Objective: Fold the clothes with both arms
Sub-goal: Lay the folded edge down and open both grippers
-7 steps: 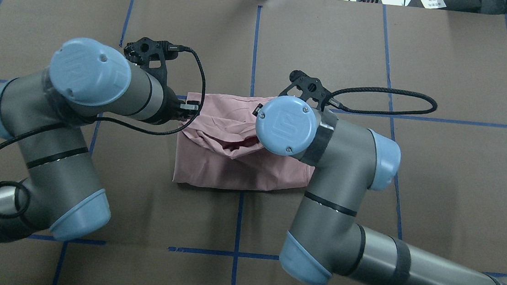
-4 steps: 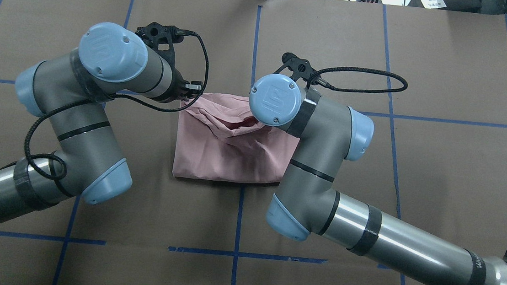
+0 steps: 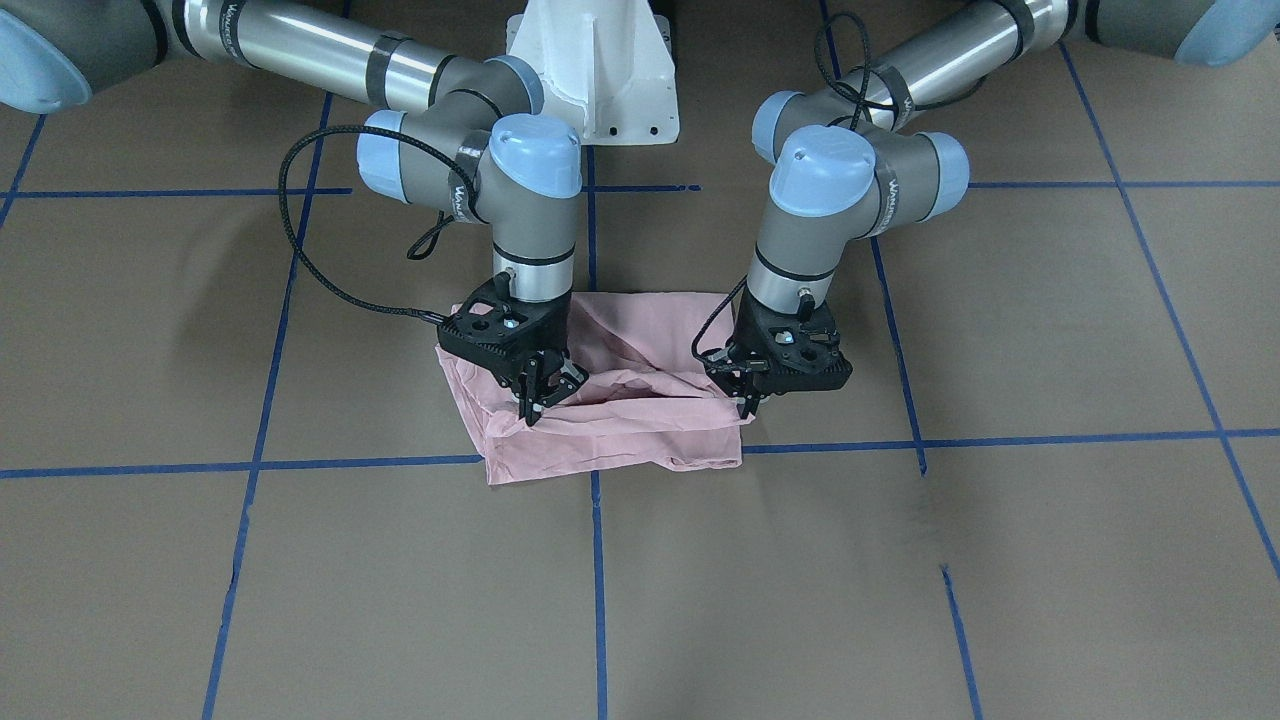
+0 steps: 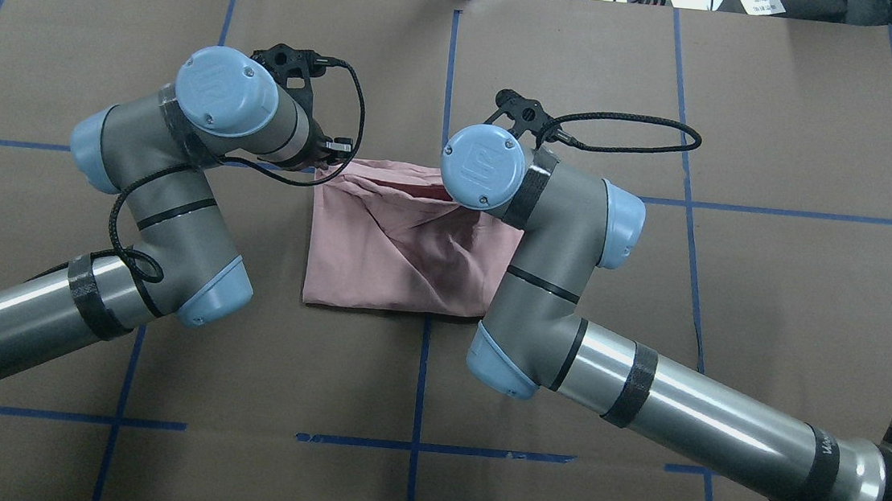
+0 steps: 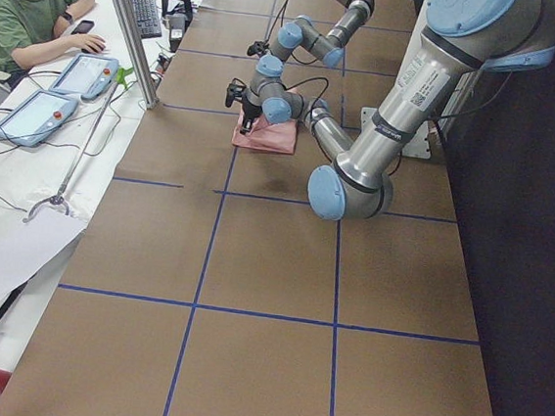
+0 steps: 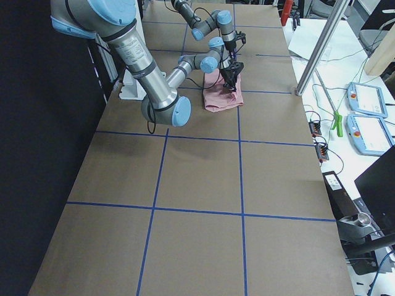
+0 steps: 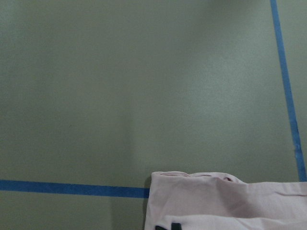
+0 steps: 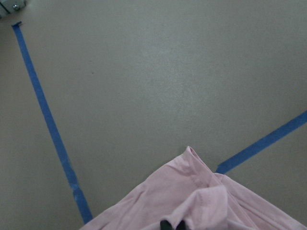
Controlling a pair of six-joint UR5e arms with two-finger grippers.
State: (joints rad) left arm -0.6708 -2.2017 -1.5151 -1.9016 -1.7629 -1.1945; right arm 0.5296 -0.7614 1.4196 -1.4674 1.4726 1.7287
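Observation:
The pale pink T-shirt [image 4: 397,254] lies folded into a rectangle at the table's middle, with no print showing. My left gripper [image 3: 745,402] is shut on the shirt's upper layer at one far corner. My right gripper [image 3: 537,398] is shut on the same layer at the other far corner. That layer [image 3: 640,385] hangs slightly raised and wrinkled between them, over the shirt's far edge [image 3: 610,455]. In the overhead view the right wrist hides its gripper's fingertips. Each wrist view shows pink cloth [image 7: 225,201] [image 8: 216,201] bunched at its bottom edge.
Brown table cover with blue tape lines [image 4: 449,81]. The white pedestal base [image 3: 600,70] stands behind the shirt. Beyond the far table edge are a metal post [image 5: 128,26], control tablets [image 5: 84,73], and a seated person [image 5: 31,7].
Both arms moved away from the robot's base, carrying the held shirt layer over to the far edge. The bulging fold has flattened and the shirt's outline is narrower.

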